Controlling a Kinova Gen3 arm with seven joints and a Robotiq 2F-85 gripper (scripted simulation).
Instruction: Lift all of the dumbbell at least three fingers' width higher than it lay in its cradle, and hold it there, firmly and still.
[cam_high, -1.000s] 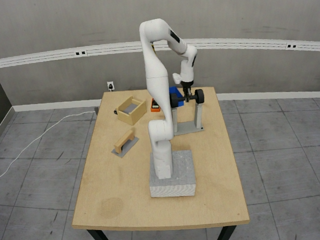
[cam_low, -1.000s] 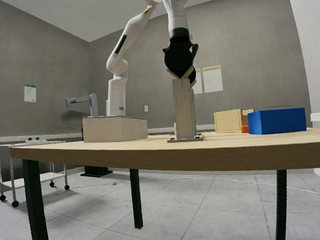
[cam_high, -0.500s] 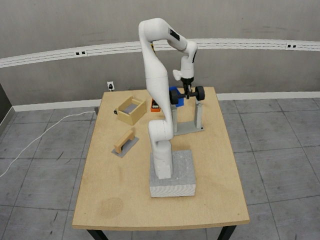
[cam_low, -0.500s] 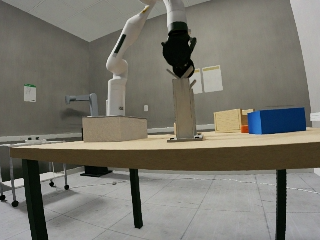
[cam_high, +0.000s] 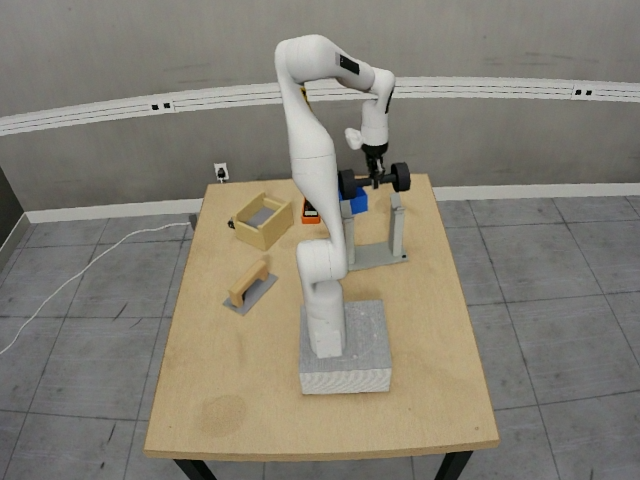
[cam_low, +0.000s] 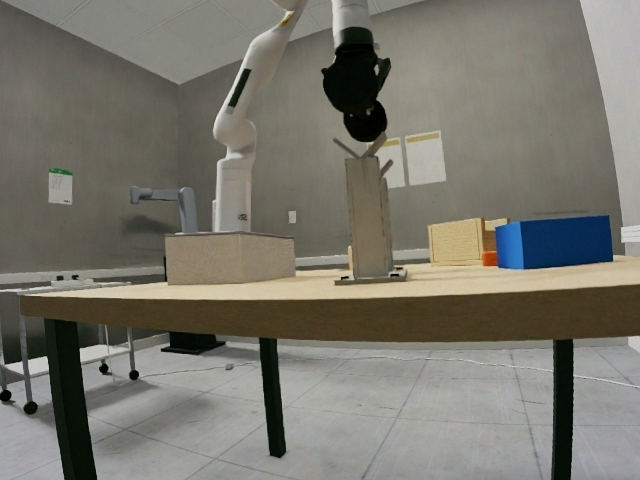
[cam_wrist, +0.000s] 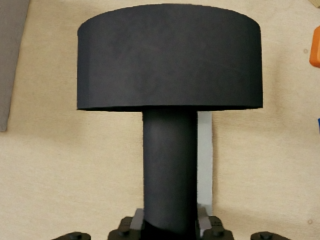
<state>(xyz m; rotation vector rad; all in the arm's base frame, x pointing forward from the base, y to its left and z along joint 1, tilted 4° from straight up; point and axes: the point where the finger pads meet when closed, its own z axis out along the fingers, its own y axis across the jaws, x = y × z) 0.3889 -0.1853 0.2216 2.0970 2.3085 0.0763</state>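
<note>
The black dumbbell (cam_high: 370, 181) hangs in the air above its grey cradle (cam_high: 374, 229), clear of both forked posts. My gripper (cam_high: 375, 175) is shut on the middle of its bar and points straight down. In the exterior view the dumbbell (cam_low: 356, 98) is seen end on, with its far weight just above the V-shaped top of the cradle (cam_low: 368, 217). In the wrist view the bar (cam_wrist: 169, 172) runs up from between my fingers to one round weight (cam_wrist: 169, 57). The other weight is hidden there.
A blue box (cam_high: 357, 200) and an orange item (cam_high: 310, 212) lie behind the cradle. An open wooden box (cam_high: 262, 220) and a wooden handle on a grey plate (cam_high: 250, 285) lie at the left. The arm's grey base block (cam_high: 345, 347) stands in front.
</note>
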